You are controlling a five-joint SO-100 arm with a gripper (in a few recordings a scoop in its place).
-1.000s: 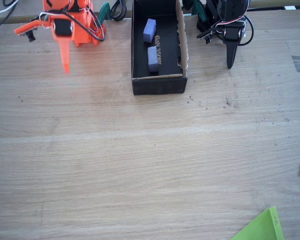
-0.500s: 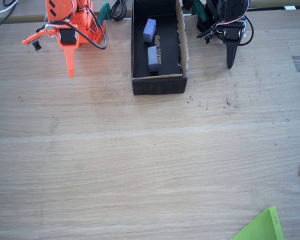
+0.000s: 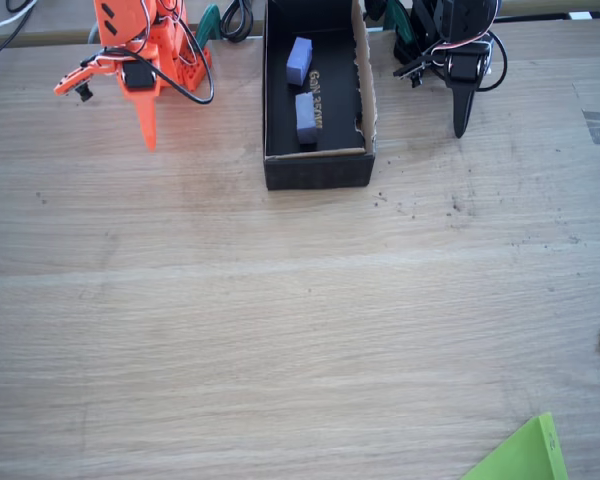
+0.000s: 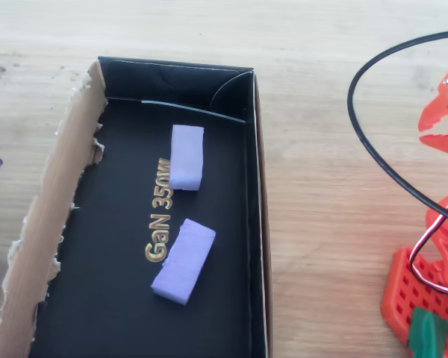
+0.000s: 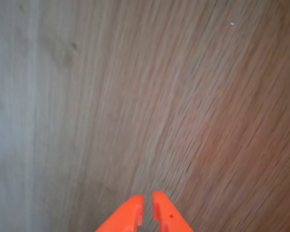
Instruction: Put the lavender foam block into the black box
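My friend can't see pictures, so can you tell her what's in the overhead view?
Two lavender foam blocks lie apart on the floor of an open black box, beside gold lettering reading "GaN 350W". The box sits on a wooden table, its right rim torn to raw brown cardboard. An orange robot arm stands at the top left.

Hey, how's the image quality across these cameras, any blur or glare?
Wrist view: the wood grain smears into streaks, though the orange claw stays sharp. Overhead view: crisp, with the gold lettering in the black box readable. Fixed view: unevenly lit and heavily blurred, with no strong glare.
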